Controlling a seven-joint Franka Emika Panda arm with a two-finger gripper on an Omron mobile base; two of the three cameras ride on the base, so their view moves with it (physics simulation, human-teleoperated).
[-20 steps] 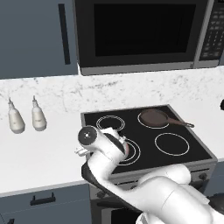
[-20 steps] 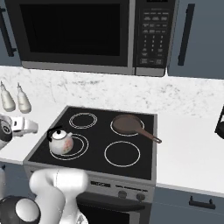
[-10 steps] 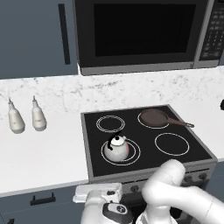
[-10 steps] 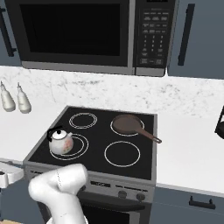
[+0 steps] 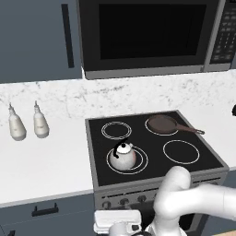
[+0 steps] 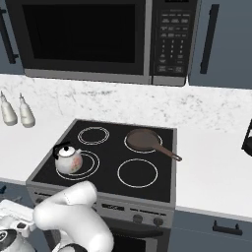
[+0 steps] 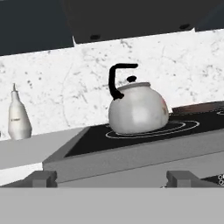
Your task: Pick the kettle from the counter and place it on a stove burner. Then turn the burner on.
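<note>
Well, the kettle (image 5: 123, 155) sat upright on the stove burner (image 5: 140, 162), the wide double ring at lower left of the cooktop (image 5: 193, 138) in the left base view, so the placing half looked done (handle arched up, nothing leaning). From the hand view the kettle (image 7: 138, 109) stood right of the frame's centre on its ring, with the cooktop's front edge running across below it. Beyond it, a dark pan (image 5: 164, 123) occupied the upper right circle, and two white bottles (image 5: 26, 123) stood close together on the counter (image 5: 46, 161) at left.

Down at the bottom centre of the left base view, the gripper (image 5: 117, 221) hung below the stove front with its fingers spread wide, gripping nothing. Just above it ran the row of knobs (image 5: 123, 201) on the front panel.

By my reading, the step in hand was the burner switch. Doing it well meant picking the knob that serves the kettle's ring, which the frames did not label. The arm should line up squarely, close on that knob alone, and turn it without brushing its neighbours.
</note>
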